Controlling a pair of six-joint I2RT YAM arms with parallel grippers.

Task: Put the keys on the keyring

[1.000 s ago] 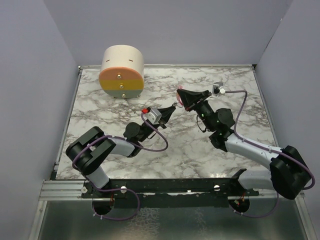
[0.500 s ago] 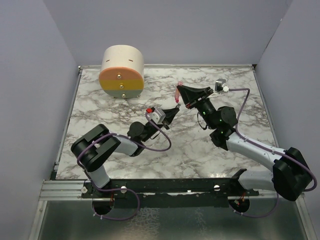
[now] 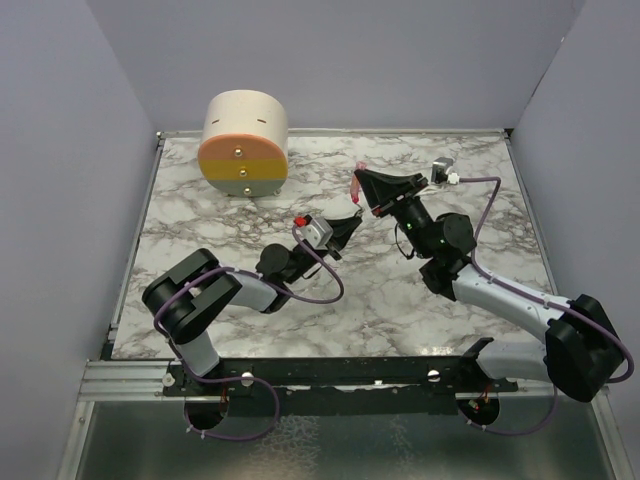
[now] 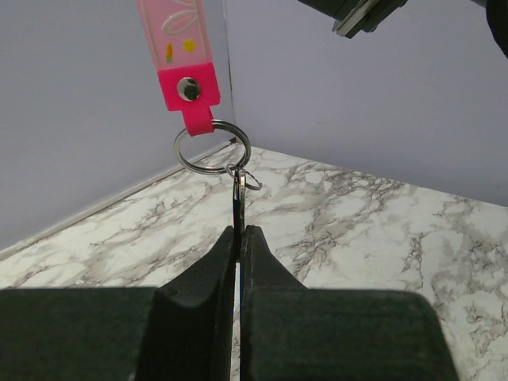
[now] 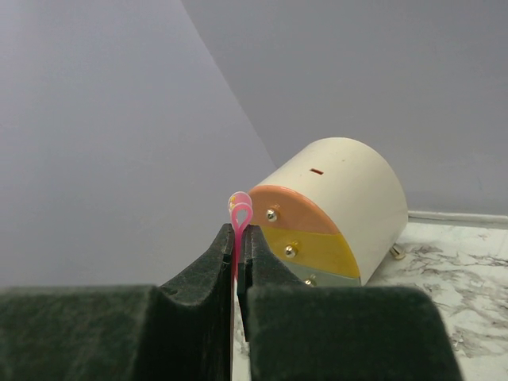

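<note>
Thin key (image 4: 237,200) clamped edge-on in left end effector (image 4: 240,232), tip at keyring (image 4: 178,151), right end effector (image 5: 238,232) pinching pink strap (image 5: 236,243)

The keyring (image 4: 177,149) is seen as shiny metal, the pink strap (image 4: 176,40) as glossy plastic, the marble-patterned table (image 4: 381,214) as smooth.

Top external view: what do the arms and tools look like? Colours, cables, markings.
Both arms match: left arm and right arm have pale grey links and chunky black joints. A purple cable loops along each. The left tool and right tool are matte black wedges. A red plug sits behind the left one, a white plug behind the right.
</note>
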